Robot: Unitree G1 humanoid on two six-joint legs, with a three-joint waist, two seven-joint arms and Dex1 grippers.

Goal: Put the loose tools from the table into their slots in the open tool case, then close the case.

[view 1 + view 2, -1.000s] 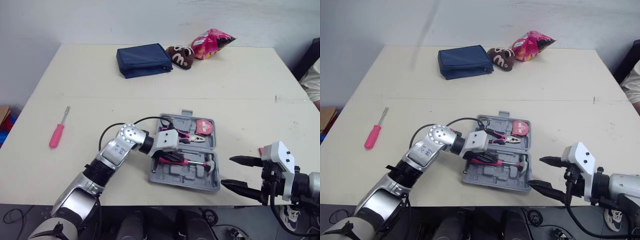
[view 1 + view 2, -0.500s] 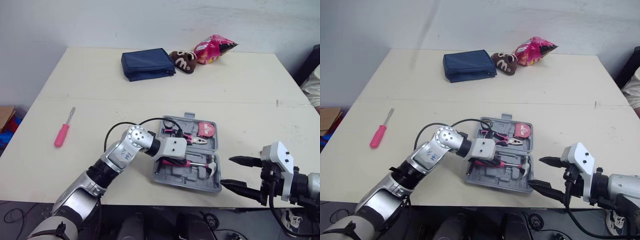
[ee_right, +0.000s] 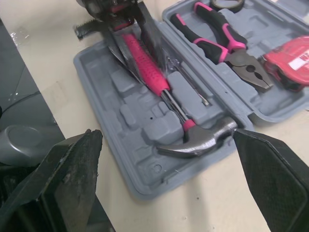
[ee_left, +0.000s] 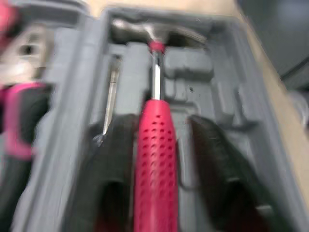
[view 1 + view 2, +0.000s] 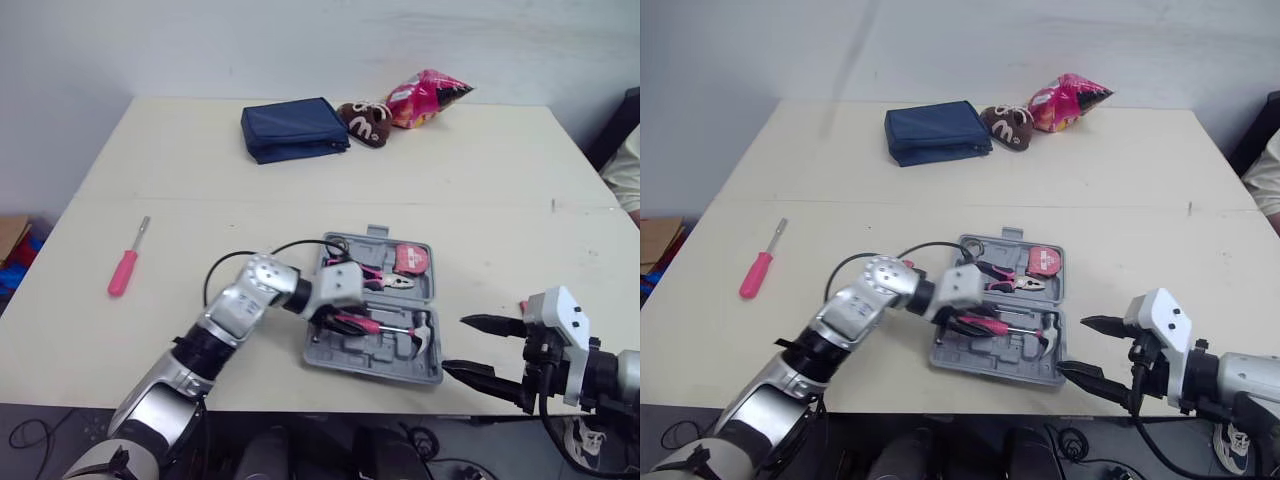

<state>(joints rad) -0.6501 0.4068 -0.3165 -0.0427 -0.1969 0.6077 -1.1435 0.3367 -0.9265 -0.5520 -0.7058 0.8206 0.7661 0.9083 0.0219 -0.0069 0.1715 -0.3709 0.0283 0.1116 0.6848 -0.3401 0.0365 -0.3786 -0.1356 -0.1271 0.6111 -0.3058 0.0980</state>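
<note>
Fingers parted, the left gripper (image 4: pixel 159 125) straddles the hammer (image 3: pixel 153 72) seated in the tool case (image 5: pixel 370 365). The loose screwdriver (image 5: pixel 124 272) lies well leftward, shaft pointing away, farther from the open right gripper (image 5: pixel 455 344).

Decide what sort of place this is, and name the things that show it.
Probably an indoor lab or test room, not a working workshop: a plain cream table against a bare white wall, laid with a staged mix of a grey tool case, a navy pouch and a snack bag.
</note>
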